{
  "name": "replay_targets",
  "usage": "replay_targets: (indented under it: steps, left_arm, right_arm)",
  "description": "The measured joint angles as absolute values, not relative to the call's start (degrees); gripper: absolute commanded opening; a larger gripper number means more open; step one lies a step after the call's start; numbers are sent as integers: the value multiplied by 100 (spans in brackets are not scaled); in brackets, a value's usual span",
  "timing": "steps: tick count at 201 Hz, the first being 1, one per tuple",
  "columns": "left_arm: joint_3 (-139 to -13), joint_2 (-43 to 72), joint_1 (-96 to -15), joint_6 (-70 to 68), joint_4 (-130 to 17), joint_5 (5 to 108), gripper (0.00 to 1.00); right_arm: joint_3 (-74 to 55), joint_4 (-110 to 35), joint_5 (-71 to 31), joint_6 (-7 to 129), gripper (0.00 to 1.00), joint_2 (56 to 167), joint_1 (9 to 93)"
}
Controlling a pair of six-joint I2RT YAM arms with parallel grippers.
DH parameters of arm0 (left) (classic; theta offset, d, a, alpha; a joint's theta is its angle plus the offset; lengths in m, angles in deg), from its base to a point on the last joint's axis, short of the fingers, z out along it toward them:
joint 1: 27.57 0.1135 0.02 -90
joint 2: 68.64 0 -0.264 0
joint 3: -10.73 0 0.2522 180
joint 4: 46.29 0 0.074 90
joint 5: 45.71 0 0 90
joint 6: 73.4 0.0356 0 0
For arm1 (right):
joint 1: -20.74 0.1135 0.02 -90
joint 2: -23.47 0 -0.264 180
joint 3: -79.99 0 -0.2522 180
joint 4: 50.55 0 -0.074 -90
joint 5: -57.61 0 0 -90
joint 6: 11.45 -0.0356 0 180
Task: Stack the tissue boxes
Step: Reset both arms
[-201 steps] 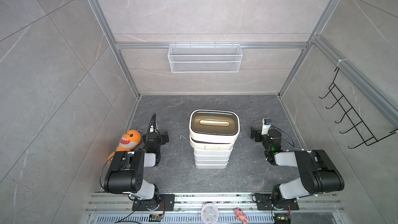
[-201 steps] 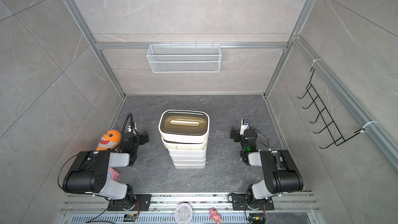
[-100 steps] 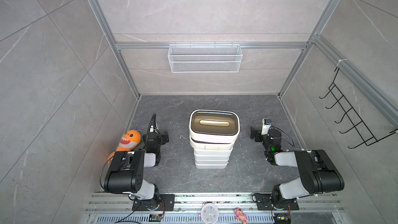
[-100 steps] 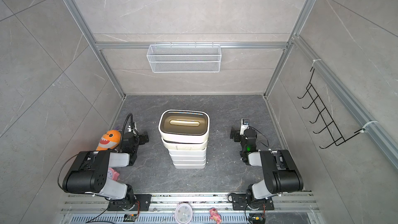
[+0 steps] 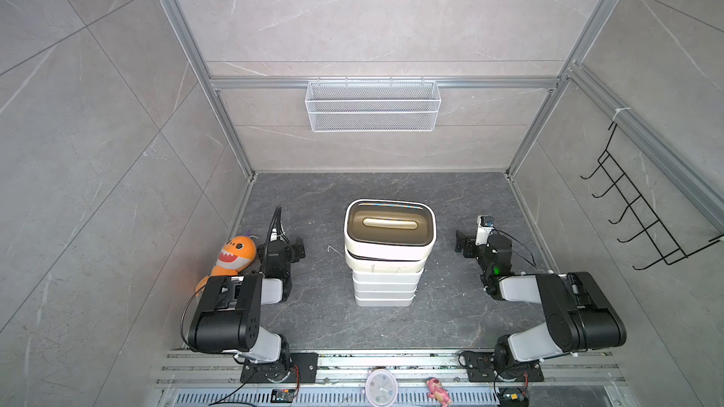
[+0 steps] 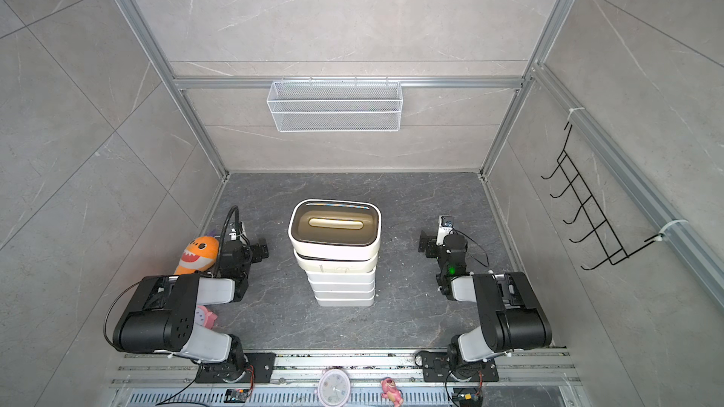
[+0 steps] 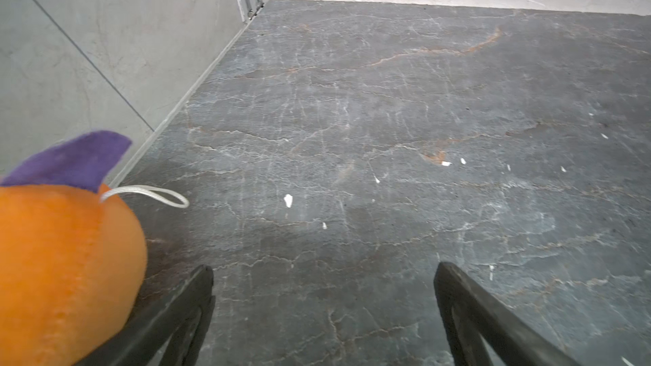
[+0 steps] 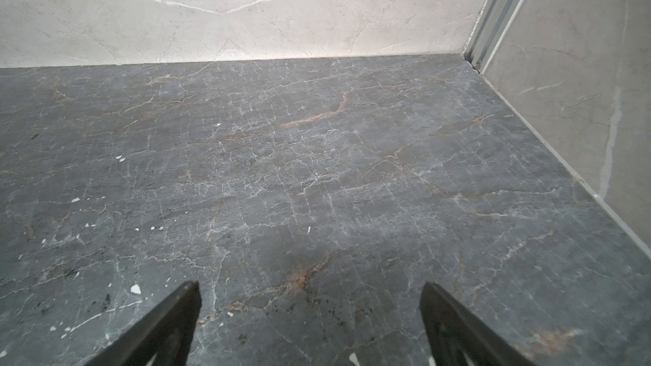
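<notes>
Both arms sat folded low in the bottom corners of both top views, elbows bent back over their bases and forearms lying close above the counter. At the lower left of the frame the left end effector pointed toward the back wall. The left wrist view showed its dark fingers spread wide with nothing between them. The right end effector mirrored it at the lower right, likewise spread and empty, with bare stone showing between its tapered black fingers.

The stack of tissue boxes stood at the centre of the frame, between the two arms and well apart from both. Its top box was rounded, glossy cream plastic with a dark brown lid and a long oval slot. A second rounded cream box sat under it, and flat-sided white boxes formed the lower layers, their lids hidden.

The counter was dark grey stone, veined with pale and rust-coloured cracks and flecked with white chips. A soft orange plush toy, with a purple felt fin and a white cord loop, lay just beside the left end effector. A white wire mesh basket hung on the pale tiled back wall, and a black wire hook rack hung at the right.
</notes>
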State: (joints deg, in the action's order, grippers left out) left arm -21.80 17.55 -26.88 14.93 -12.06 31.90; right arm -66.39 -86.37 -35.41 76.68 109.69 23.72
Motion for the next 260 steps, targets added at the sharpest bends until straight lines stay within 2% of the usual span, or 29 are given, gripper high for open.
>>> replay_targets:
  steps: [156, 190, 222, 260]
  left_arm:
    - [-2184, 1755, -2673, 1558, -1224, 3413, 100]
    - [-2175, 1742, -2566, 1375, -1217, 3173, 100]
    - [-2221, 1742, -2537, 1490, -1289, 3571, 100]
    - [-2208, 1742, -2555, 1379, -1272, 3304, 100]
  right_arm:
    - [-6639, -8642, -3544, 7668, 100, 10969, 2372]
    - [-6639, -8639, -3541, 7670, 100, 10969, 2372]
    - [-6639, -8642, -3544, 7670, 100, 10969, 2372]
    - [-6639, -8642, -3544, 7668, 100, 10969, 2372]
